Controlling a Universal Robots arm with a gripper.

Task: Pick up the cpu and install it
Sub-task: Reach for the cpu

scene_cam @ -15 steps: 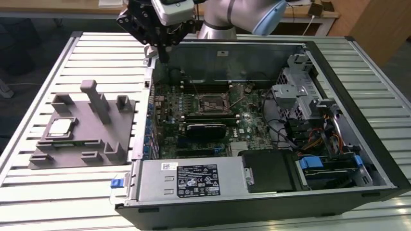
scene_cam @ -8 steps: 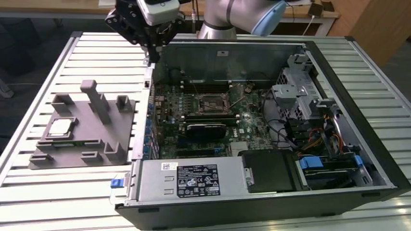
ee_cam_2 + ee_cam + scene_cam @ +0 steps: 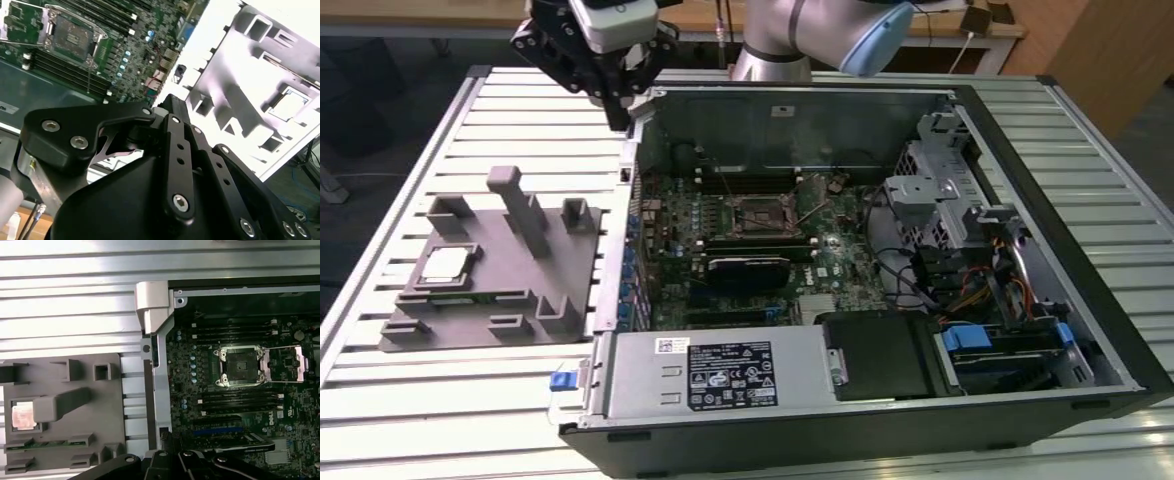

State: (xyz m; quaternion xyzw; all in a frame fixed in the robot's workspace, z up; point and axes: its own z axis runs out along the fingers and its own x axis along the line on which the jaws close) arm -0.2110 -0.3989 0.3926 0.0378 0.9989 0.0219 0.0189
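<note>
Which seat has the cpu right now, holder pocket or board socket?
The pocket in the grey holder: the silver cpu sits there, while the motherboard socket is open and empty.

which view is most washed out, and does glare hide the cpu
Second wrist view: the holder is blown out near white, the cpu barely distinct in it; first wrist view: cpu glares pale but keeps a clear outline; exterior view: glare on the table slats, cpu still distinct.

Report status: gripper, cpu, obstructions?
Copy: gripper above case wall, apart from the cpu. The cpu lies in grey holder, not yet picked. A tall post stands beside it; socket open.
</note>
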